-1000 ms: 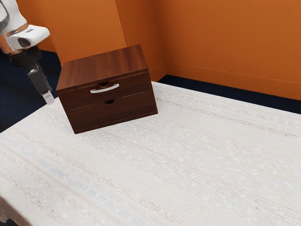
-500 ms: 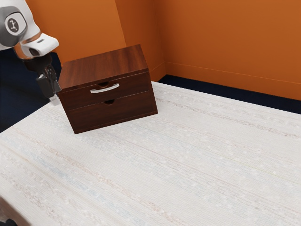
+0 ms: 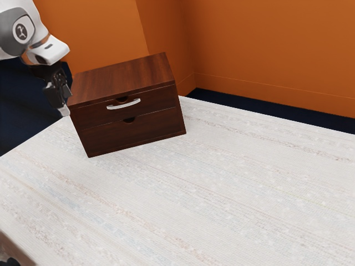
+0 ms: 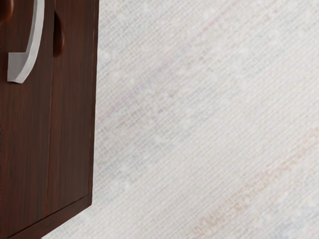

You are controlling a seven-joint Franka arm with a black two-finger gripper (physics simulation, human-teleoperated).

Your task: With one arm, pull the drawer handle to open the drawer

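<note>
Lifts gripper (image 3: 62, 105) slightly beside cabinet (image 3: 122, 77) corner vs. 0.5 s ago; can't tell grip state. Leaves handle (image 3: 123, 103) untouched, drawer (image 3: 152, 100) shut.

Stood at the exterior view's upper left as a white and grey arm (image 3: 23, 30), last joint bent steeply downward. Carried a black gripper (image 3: 62, 102) below the white wrist (tilted down and slightly toward the exterior view's right), pale tip lowest.

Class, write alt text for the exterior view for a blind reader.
A dark wooden two-drawer cabinet stands on a pale table, its silver handle untouched. The black gripper hangs beside the cabinet's corner at the exterior view's left.
</note>
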